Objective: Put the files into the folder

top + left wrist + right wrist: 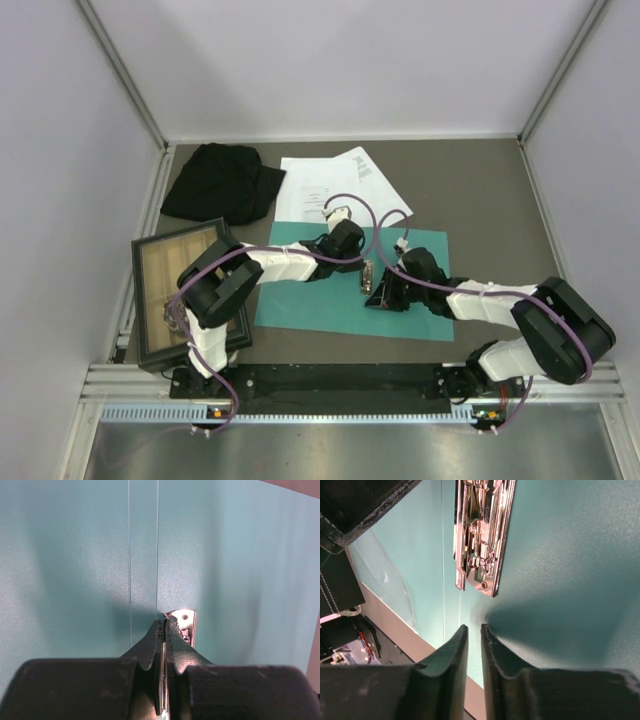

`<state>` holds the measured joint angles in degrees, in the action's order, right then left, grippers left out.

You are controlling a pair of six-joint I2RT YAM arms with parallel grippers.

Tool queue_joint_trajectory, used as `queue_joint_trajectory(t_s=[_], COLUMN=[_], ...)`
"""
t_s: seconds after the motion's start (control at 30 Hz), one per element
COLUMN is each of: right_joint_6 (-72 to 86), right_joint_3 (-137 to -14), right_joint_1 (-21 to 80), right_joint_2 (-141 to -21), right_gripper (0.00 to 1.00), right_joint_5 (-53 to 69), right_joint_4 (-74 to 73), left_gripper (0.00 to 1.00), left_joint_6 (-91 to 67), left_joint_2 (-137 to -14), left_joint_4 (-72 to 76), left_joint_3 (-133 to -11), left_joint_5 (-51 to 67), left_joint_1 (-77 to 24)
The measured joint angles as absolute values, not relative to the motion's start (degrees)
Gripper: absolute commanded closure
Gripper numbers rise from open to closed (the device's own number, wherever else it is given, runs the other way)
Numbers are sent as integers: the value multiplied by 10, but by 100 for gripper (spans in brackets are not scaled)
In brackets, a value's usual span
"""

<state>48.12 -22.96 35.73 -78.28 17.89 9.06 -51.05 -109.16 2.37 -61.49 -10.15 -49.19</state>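
The teal folder (pixel 300 295) lies open and flat in the middle of the table, with a shiny metal clip (pixel 368 277) along its spine. The files (pixel 335 185), white printed sheets, lie behind it, partly overlapping each other. My left gripper (pixel 358 260) is over the clip's far end. In the left wrist view it (pixel 164 621) is shut on a thin metal part of the clip (pixel 184 622), above the folder (pixel 75 555). My right gripper (pixel 380 292) is just short of the clip's near end (pixel 480 535), over the folder (pixel 570 555). It (pixel 473 628) is open by a narrow gap and empty.
A black cloth (pixel 222 182) lies at the back left. A dark-framed wooden tray (pixel 175 285) sits at the left, beside the folder. White enclosure walls stand on three sides. A rail runs along the near edge.
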Motion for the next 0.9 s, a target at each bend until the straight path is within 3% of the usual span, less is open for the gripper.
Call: queue_joint_trajectory(t_s=[0.57, 0.9], right_joint_6=[477, 456], right_joint_3=[-269, -294], right_joint_1=[320, 320], right_joint_2=[-848, -866], right_gripper=[73, 92], right_joint_5=[242, 226], right_joint_4=[124, 106], left_gripper=[100, 100], left_joint_6=[-578, -584], left_joint_2=[-1089, -1081], left_joint_4=[19, 46], left_joint_3=[-609, -587], left_joint_5=[-112, -114], left_joint_1=[-496, -497])
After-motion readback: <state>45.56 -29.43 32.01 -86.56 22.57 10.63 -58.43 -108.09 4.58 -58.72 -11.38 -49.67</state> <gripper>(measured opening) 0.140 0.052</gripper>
